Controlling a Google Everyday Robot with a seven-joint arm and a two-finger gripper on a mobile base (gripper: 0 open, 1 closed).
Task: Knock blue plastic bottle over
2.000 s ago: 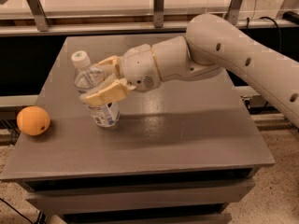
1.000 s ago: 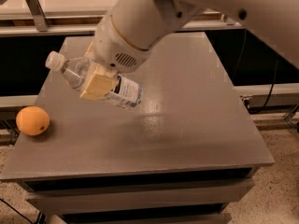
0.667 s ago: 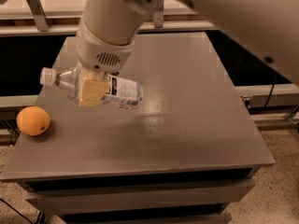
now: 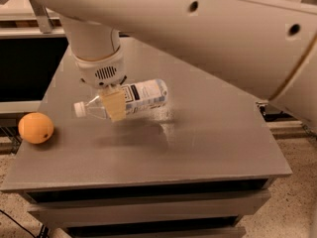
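The blue plastic bottle is a small clear bottle with a white-and-bluish label. It lies on its side over the middle left of the grey table, its pale cap pointing left. My gripper comes down from above and is opening around the bottle's middle. One tan finger crosses the front of the bottle and the other is hidden behind it. A shadow lies on the table just below the bottle. I cannot tell whether the bottle touches the table.
An orange fruit sits at the table's left edge, a short way left of the bottle's cap. My large white arm fills the top and right of the view. A dark shelf and rail run behind the table.
The bottle stood upright in my gripper two seconds ago. It has since tipped onto its side with the cap to the left, and my wrist has swung to point down over it.
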